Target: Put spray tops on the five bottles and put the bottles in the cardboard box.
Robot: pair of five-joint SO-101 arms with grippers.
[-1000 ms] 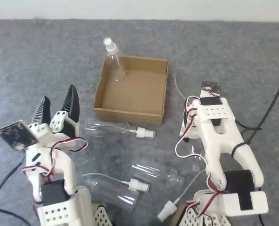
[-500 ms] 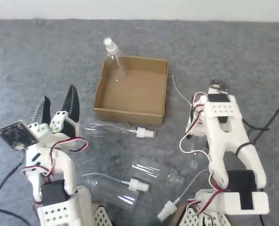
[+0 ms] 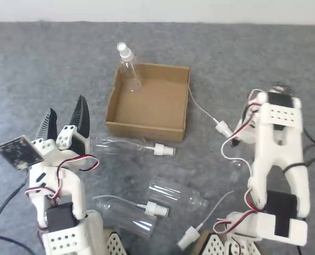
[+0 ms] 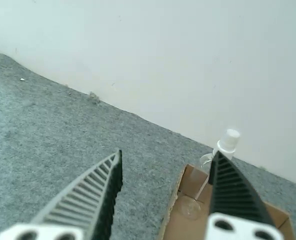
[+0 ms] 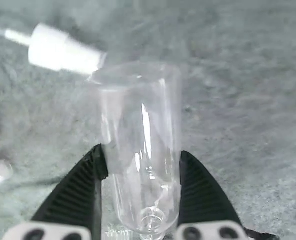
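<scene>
My right gripper (image 5: pixel 140 152) is shut on a clear bottle (image 5: pixel 138 145) that has no top. A white spray top (image 5: pixel 63 50) lies on the carpet just past the bottle's closed end. In the high view that spray top (image 3: pixel 224 128) lies right of the cardboard box (image 3: pixel 185 114), beside the right arm (image 3: pixel 277 133), its thin tube trailing toward the box. One capped bottle (image 3: pixel 128 69) leans in the box's far left corner. My left gripper (image 3: pixel 67 106) stands open over the carpet left of the box, holding nothing (image 4: pixel 168 155).
In front of the box lies an uncapped bottle with a loose spray top by it. Nearer the arms' bases lie an uncapped bottle (image 3: pixel 176 194), another uncapped bottle (image 3: pixel 125 215) with a spray top lying across it and a loose spray top (image 3: pixel 189 236) with its tube. Grey carpet covers the floor, with a white wall behind.
The right arm has swung to the right with its bottle, and the spray top and tube by the box now show beside it. The left arm has kept still.
</scene>
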